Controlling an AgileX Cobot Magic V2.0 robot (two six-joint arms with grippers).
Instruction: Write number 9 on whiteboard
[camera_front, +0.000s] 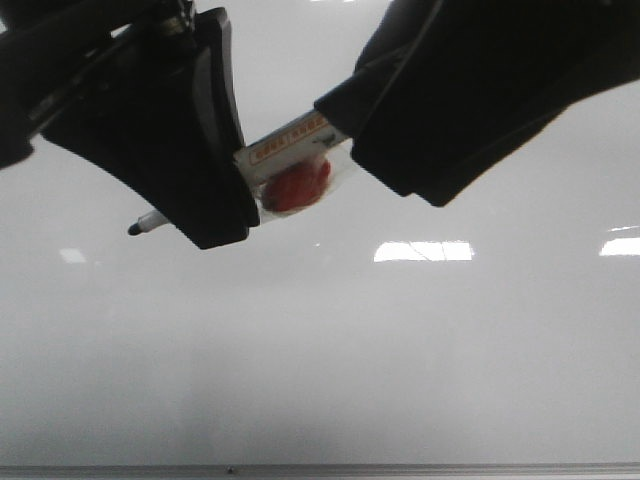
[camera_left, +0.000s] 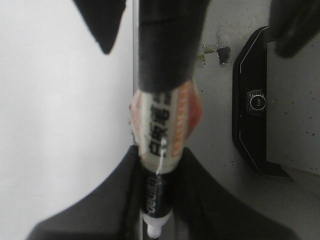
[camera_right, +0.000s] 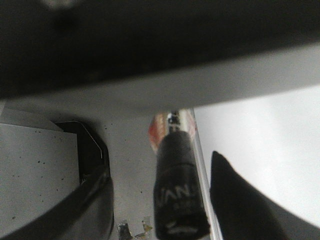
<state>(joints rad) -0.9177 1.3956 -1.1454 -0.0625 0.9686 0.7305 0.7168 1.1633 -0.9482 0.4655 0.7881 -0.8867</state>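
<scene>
The whiteboard (camera_front: 320, 350) fills the front view, with its grey frame edge along the bottom. No number 9 or other stroke shows on it. My left gripper (camera_front: 215, 205) is shut on a marker (camera_front: 295, 165) with a white and red label and holds it above the board. Its bare black tip (camera_front: 133, 229) points left. In the left wrist view the marker (camera_left: 162, 130) runs between my left gripper's (camera_left: 157, 170) fingers. My right gripper (camera_front: 395, 150) is open, its fingers (camera_right: 235, 200) on either side of the marker's black rear end (camera_right: 179, 195) without touching it.
Beside the board's frame edge (camera_left: 135, 60) lies grey tabletop (camera_left: 215, 150). A flat black device (camera_left: 252, 125) sits on it, also seen in the right wrist view (camera_right: 90, 150). Small scraps of tape (camera_right: 132, 230) lie near it. Glare patches (camera_front: 424, 250) mark the board.
</scene>
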